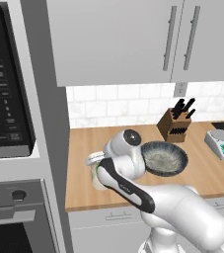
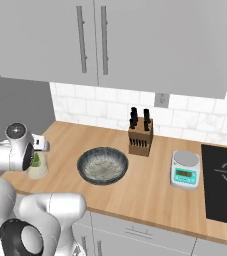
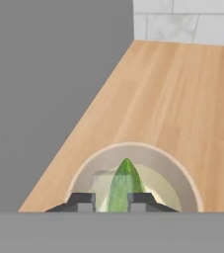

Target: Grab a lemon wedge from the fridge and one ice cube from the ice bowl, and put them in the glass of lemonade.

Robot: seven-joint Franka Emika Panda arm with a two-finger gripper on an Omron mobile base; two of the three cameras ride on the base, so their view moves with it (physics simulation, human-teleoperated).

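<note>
Now the pincer [image 3: 110, 201] pinches the lemon wedge [image 3: 124, 185], its tip pointing to 12 o'clock, right over the glass of lemonade [image 3: 133, 150] on the worktop [image 3: 182, 99].

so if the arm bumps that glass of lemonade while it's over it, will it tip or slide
It could tip: the glass of lemonade looks taller than it is wide, and the liquid sits high. The wooden counter looks smooth, so a light nudge could shift it. The gripper holds the lemon wedge above its mouth.

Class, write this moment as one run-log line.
claw: shut on lemon wedge | position: above glass of lemonade | ice bowl: on counter | wedge: not yet released
</note>
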